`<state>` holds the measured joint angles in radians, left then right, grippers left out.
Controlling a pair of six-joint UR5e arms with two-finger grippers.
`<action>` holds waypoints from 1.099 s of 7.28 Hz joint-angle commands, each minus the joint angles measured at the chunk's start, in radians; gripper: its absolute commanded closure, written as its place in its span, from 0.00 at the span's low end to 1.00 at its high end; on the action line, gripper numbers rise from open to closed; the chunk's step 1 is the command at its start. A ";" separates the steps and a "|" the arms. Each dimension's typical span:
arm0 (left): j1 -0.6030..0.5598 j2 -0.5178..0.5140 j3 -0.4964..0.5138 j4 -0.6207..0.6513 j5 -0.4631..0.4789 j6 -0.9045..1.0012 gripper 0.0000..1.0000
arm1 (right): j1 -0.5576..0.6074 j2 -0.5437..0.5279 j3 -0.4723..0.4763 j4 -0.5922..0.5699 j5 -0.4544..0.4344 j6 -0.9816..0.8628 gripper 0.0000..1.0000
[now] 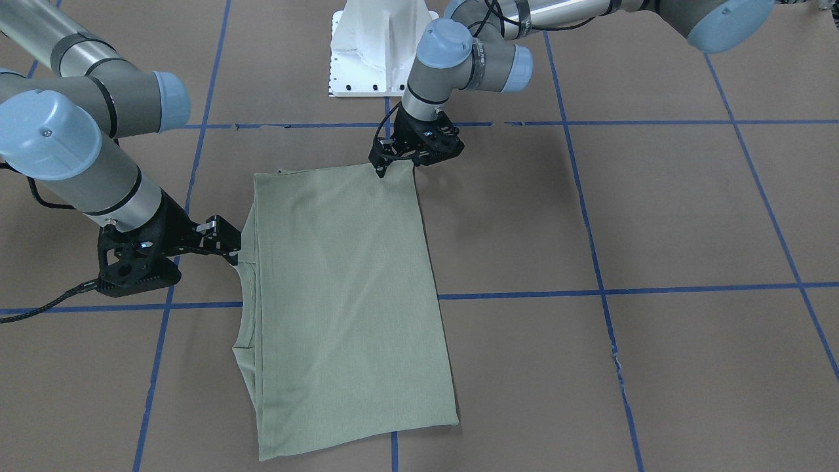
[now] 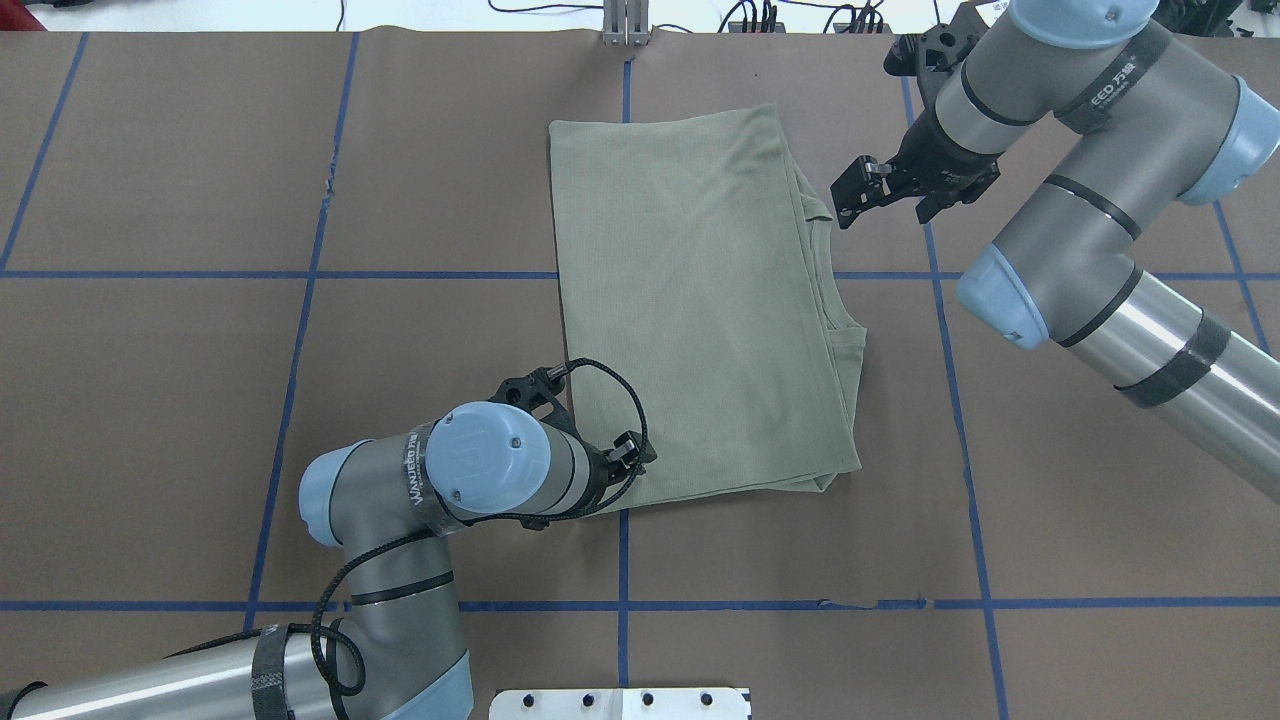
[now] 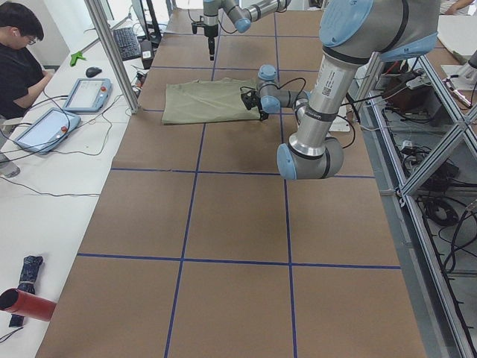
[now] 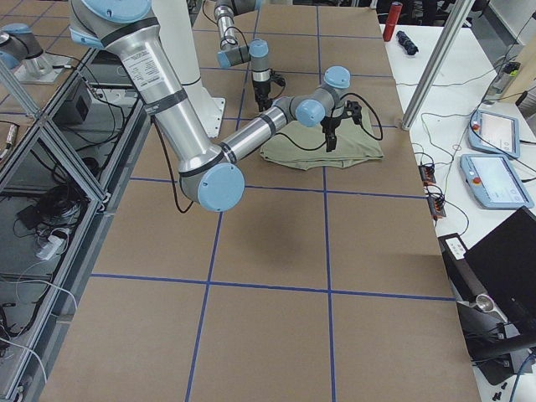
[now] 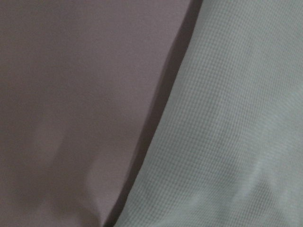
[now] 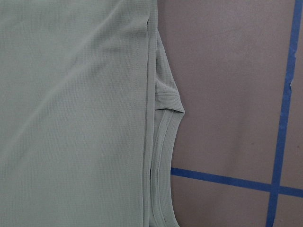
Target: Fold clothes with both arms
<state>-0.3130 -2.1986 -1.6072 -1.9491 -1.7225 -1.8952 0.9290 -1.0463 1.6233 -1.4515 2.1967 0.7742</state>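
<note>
Since another fold looks due, shirt (image 1: 347, 295) corner is met by left hand (image 1: 395, 167) (grip cannot be told), right hand (image 1: 231, 241) held spread by collar (image 1: 244, 308).

Shirt (image 1: 347, 282) is a soft matt knit, fine ribbing all over with a chunkier ribbed band at the neck, zero shine. The table (image 1: 688, 216) cover looks like dull brown paper, a bit scuffed, with slightly glossier blue tape (image 1: 590, 122) stuck across it. My left arm (image 1: 564, 13) and right arm (image 1: 98, 183) are grey metal, shiny on the long tubes, with smooth light-blue plastic-looking caps (image 1: 446, 42). My left gripper (image 1: 396, 165) and right gripper (image 1: 233, 246) are matt black, the cable (image 1: 39, 308) is braided and the base (image 1: 373, 46) glossy white.
</note>
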 commanded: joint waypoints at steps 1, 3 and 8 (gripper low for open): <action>0.000 -0.003 -0.010 0.032 0.000 0.004 0.05 | -0.001 0.000 -0.003 0.000 0.000 0.005 0.00; 0.000 -0.004 -0.008 0.030 0.000 0.004 0.05 | -0.002 0.000 -0.005 0.000 -0.002 0.005 0.00; 0.003 -0.012 -0.003 0.030 -0.002 0.001 0.53 | -0.006 0.000 -0.013 0.000 -0.003 0.005 0.00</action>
<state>-0.3101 -2.2097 -1.6091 -1.9190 -1.7231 -1.8946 0.9243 -1.0462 1.6117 -1.4511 2.1937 0.7793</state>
